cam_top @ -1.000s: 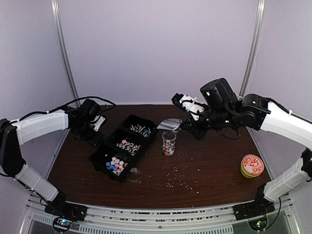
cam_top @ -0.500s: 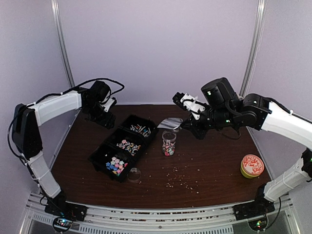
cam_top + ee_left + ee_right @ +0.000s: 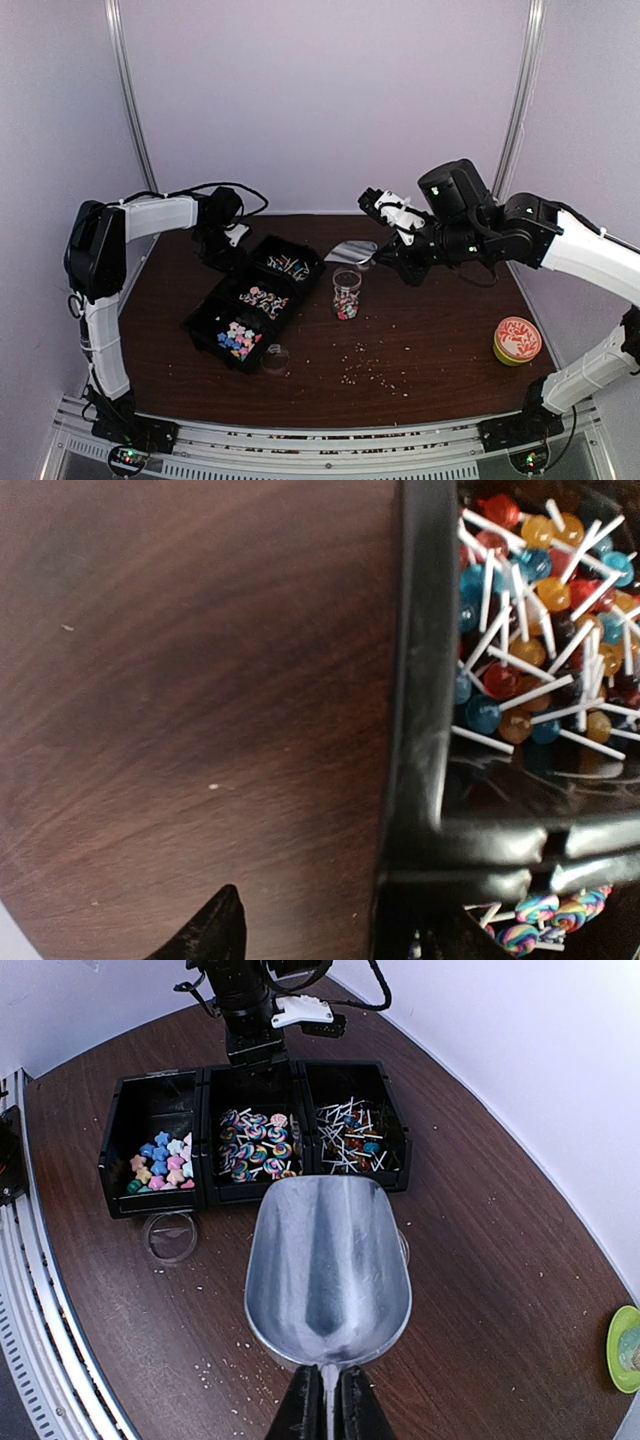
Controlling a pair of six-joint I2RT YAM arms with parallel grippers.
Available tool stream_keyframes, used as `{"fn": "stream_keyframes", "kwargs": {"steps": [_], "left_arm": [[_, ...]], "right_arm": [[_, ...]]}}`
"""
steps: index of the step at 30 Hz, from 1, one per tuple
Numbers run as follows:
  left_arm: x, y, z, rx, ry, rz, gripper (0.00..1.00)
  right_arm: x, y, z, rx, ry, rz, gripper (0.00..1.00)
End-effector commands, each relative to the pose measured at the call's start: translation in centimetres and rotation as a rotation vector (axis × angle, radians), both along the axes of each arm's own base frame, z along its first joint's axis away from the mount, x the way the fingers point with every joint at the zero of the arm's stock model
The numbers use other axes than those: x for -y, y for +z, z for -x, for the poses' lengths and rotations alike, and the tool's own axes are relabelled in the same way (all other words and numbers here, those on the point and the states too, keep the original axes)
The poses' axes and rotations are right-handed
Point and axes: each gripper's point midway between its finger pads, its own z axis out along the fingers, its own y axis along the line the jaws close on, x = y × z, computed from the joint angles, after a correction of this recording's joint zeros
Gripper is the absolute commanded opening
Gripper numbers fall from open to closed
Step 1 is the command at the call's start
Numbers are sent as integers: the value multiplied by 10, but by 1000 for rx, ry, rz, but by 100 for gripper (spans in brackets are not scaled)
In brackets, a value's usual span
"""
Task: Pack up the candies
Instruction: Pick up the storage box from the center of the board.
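The candies lie in a black three-part tray [image 3: 205,318]: stars [image 3: 237,338] in the near part, swirl lollipops [image 3: 263,298] in the middle, ball lollipops [image 3: 290,265] in the far part. Some also fill the bottom of a glass jar [image 3: 346,296]. My right gripper [image 3: 322,1400] is shut on the handle of an empty metal scoop [image 3: 328,1260], held above the jar, which the scoop mostly hides in the right wrist view. My left gripper [image 3: 330,942] is open and low over the table, its jaws either side of the tray's outer wall [image 3: 415,680] beside the swirl lollipops.
A clear round lid [image 3: 275,358] lies on the table just in front of the tray. A yellow-green tin with a red patterned top [image 3: 517,340] stands at the right. Pale crumbs [image 3: 370,372] are scattered in front of the jar.
My left arm has swung from the table's left side to the tray's far left side and lowered. The right gripper and scoop have barely moved.
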Motion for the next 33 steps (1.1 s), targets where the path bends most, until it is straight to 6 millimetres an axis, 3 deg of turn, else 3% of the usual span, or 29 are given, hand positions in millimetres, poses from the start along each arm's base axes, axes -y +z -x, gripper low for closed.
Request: {"fn": "stream_keyframes", "kwargs": {"steps": [1, 11, 16, 26, 33], "left_arm": [[8, -6, -5, -9, -16, 45, 59], [9, -30, -1, -59, -29, 34, 38], [7, -31, -1, -61, -25, 29, 26], [0, 3, 5, -15, -5, 26, 1], [-10, 30, 17, 26, 26, 21, 0]], "right_arm": [[-1, 4, -2, 3, -12, -22, 0], [-5, 0, -4, -8, -7, -13, 0], [-7, 0, -5, -13, -5, -13, 0], [-6, 1, -5, -11, -3, -1, 0], [-7, 0, -4, -17, 1, 9, 0]]}}
